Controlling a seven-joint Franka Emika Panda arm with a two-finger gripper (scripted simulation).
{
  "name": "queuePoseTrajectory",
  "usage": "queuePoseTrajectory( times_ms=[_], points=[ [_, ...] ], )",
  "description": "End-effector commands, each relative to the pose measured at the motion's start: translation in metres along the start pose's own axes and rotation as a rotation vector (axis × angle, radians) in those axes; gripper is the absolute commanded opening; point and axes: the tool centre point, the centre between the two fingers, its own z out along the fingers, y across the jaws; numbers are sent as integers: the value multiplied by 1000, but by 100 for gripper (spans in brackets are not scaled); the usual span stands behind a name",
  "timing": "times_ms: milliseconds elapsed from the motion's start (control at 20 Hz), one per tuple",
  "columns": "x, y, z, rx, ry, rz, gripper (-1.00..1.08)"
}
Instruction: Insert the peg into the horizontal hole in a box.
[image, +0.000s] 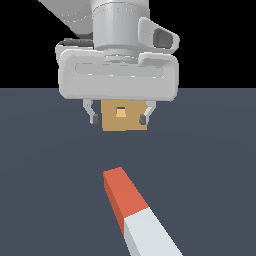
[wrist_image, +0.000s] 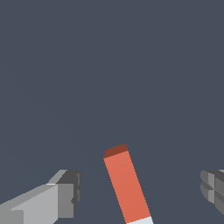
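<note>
The peg (image: 131, 210) lies flat on the dark floor at the front of the exterior view, its red-orange half toward the box and its pale grey-white half running off the lower edge. The tan-orange box (image: 124, 116) stands farther back, partly behind my gripper, with the small square hole (image: 120, 112) in its facing side. My gripper (image: 118, 119) hangs above the floor, open and empty, its fingertips either side of the box as seen from this camera. In the wrist view the peg's red end (wrist_image: 124, 183) lies below, between the spread fingers (wrist_image: 65, 194).
The dark grey floor (image: 45, 165) spreads around the peg and the box. Nothing else stands on it in either view.
</note>
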Motion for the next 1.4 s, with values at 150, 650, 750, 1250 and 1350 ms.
queuePoseTrajectory(
  times_ms=[150, 650, 750, 1250, 1350],
  points=[
    [-36, 1, 15, -8, 0, -72, 100],
    [-108, 13, 45, -25, 1, -218, 100],
    [-120, 16, 51, -27, 2, -243, 100],
    [-157, 31, 67, -36, 3, -323, 100],
    [-160, 33, 68, -37, 3, -330, 100]
  ],
)
